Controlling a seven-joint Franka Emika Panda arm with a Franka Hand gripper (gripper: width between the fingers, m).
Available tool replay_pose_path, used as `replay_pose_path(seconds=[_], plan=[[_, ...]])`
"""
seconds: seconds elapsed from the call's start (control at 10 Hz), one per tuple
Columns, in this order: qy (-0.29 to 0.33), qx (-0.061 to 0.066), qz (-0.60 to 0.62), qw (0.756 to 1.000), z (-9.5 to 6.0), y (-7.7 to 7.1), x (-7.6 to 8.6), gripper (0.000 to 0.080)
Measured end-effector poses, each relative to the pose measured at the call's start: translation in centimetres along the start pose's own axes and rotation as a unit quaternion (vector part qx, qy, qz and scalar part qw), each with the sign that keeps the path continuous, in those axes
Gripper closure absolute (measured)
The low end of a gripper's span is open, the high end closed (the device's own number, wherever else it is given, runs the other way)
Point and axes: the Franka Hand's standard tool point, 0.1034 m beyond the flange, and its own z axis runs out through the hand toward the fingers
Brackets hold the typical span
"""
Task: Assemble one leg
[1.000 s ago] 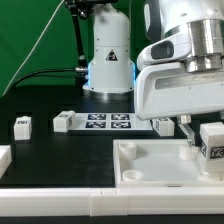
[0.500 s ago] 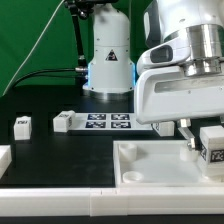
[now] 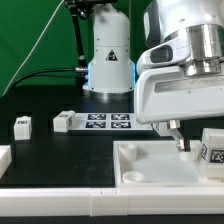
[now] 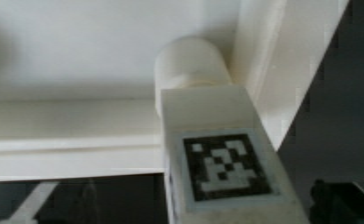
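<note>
Leg (image 3: 213,152) over the panel (image 3: 150,165) corner — align before lowering.
Exterior view: fingers (image 3: 180,139) appear open around the leg, above the panel. Wrist view: leg (image 4: 211,140) end lies beside the panel (image 4: 90,110) rim — centre it upright.

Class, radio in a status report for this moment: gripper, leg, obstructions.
Gripper at corner of panel, open. Leg at that corner, tag showing. No obstruction seen.
</note>
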Motion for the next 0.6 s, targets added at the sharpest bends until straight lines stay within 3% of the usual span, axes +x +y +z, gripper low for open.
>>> replay_pose_path(seconds=[0.1, 0.4, 0.6], plan=[[0.0, 0.0, 0.0, 1.0, 0.0, 0.0, 0.0, 0.0163], [0.0, 0.0, 0.0, 1.0, 0.0, 0.0, 0.0, 0.0153], [-0.005, 0.003, 0.021, 1.0, -1.3, -0.5, 0.5, 0.0151]])
